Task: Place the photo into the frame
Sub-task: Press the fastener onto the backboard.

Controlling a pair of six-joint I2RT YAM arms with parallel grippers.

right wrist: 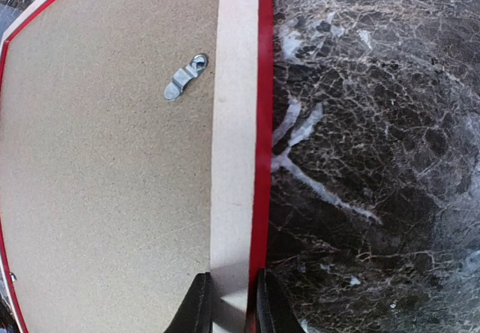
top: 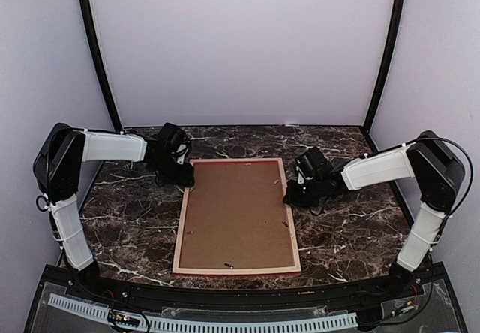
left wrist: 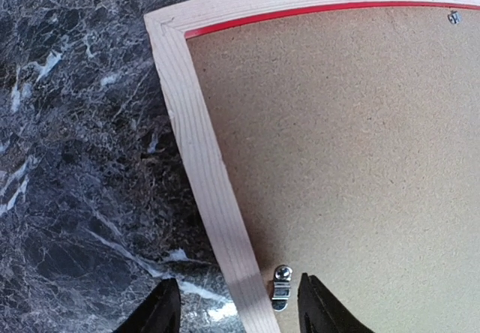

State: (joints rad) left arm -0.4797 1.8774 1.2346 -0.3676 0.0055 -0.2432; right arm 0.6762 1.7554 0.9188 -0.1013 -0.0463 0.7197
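Now the right gripper (right wrist: 234, 307) clenches the face-down frame (left wrist: 202, 168) by its right rail; the left gripper (left wrist: 240, 310) hangs released astride the left rail and a metal clip (left wrist: 281, 288).

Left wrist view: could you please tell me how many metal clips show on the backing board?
2. One clip sits at the bottom beside the frame rail, ahead of the left end effector; another is at the top right. More may lie outside this view.

The frame (top: 181, 228) showed pale wood-toned rails with a thin red edge. Its backing board (top: 236, 217) was speckled brown, its clips (right wrist: 184, 78) silver. The table (top: 127, 220) was dark marble, veined white.
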